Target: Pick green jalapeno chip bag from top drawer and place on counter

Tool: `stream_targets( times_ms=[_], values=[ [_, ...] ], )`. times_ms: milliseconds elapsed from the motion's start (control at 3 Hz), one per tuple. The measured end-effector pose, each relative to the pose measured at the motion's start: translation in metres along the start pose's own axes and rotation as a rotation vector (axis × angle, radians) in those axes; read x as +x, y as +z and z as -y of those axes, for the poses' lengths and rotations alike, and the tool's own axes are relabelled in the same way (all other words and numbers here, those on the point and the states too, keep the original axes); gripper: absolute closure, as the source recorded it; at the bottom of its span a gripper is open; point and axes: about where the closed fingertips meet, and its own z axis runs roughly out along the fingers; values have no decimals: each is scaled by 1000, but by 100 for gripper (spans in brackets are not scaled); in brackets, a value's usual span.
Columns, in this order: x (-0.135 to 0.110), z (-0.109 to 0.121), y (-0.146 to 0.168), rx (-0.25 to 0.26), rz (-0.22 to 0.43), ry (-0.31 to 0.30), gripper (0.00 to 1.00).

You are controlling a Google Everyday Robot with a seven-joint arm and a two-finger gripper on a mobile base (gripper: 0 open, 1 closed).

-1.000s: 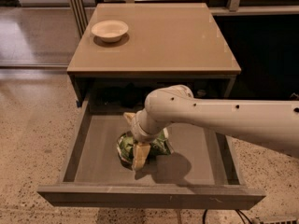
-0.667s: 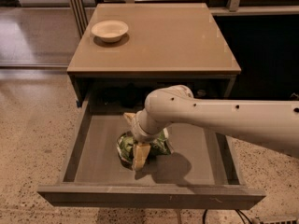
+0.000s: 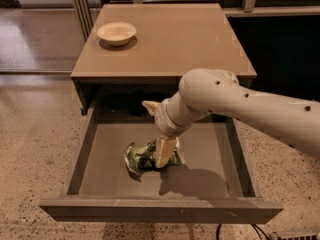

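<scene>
One step at most is under way: the gripper [image 3: 165, 153] sits low in the open drawer [image 3: 210, 151], touching the bag [image 3: 142, 158], though it is open and not grasping the bag. The bag appears to rest on the drawer bottom, left of middle, so lifting and placing remain. Above, the glossy tan counter [image 3: 170, 39] carries a bowl [image 3: 116, 32] near its far left corner; speckled floor [image 3: 35, 134] surrounds the cabinet
</scene>
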Motion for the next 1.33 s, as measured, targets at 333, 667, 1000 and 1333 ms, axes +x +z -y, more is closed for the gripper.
stream_targets(
  times_ms=[333, 667, 1000, 1333],
  values=[
    [5, 4, -37, 6, -55, -16, 0],
    [14, 5, -11, -33, -60, -23, 0],
    [21, 0, 27, -88, -33, -18, 0],
    [23, -5, 56, -111, -24, -9, 0]
  ],
)
